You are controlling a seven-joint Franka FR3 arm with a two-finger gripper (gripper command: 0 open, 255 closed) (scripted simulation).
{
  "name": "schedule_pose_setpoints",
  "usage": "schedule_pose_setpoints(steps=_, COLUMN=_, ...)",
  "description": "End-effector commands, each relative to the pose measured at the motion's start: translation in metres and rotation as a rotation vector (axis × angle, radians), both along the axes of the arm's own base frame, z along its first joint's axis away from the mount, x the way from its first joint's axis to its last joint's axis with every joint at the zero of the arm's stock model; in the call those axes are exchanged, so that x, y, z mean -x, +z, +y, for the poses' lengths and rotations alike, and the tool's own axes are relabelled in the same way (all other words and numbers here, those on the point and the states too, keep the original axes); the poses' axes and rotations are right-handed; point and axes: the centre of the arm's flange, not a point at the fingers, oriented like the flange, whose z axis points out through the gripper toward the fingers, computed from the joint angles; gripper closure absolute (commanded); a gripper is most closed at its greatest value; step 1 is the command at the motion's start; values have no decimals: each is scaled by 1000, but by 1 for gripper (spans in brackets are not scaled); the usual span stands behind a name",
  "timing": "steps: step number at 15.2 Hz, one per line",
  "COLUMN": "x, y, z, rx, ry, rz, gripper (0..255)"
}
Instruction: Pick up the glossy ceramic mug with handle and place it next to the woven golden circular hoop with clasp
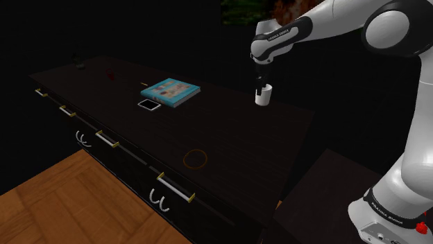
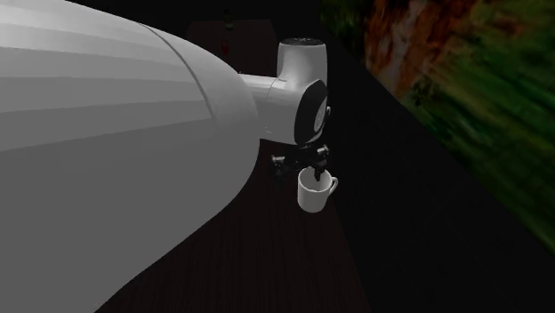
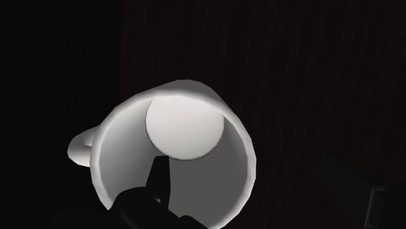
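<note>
My pincer (image 3: 244,162) stands wide apart, pointing down into the white mug (image 3: 175,153): one black finger (image 3: 158,185) reaches inside the cup close to its inner wall, while the other stays outside, well clear of the rim, so the mug's wall sits between them unclamped. The handle sticks out on the side away from that outer finger. In the shoulder view my pincer (image 1: 262,84) hangs right over the upright mug (image 1: 263,96), which is near the far edge of the dark bench (image 1: 236,138); whether its base touches the top I cannot tell. The thin golden hoop (image 1: 184,159) lies flat well apart from the mug, toward the bench's front edge. Further along the bench a blue-covered book (image 1: 170,92) lies flat. A wooden floor (image 1: 69,201) shows below the bench's drawer fronts.
</note>
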Motion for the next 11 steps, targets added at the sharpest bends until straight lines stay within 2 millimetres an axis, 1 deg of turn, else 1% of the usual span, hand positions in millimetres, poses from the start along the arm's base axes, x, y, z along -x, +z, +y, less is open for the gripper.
schedule_pose_setpoints(steps=1, x=-1, y=-11, z=-1, rx=0, ry=0, rz=0, gripper=0)
schedule_pose_setpoints(steps=3, x=0, y=-25, z=-2, rx=0, ry=0, rz=0, gripper=0)
schedule_pose_setpoints(steps=11, x=0, y=-25, z=-2, rx=0, ry=0, rz=0, gripper=0)
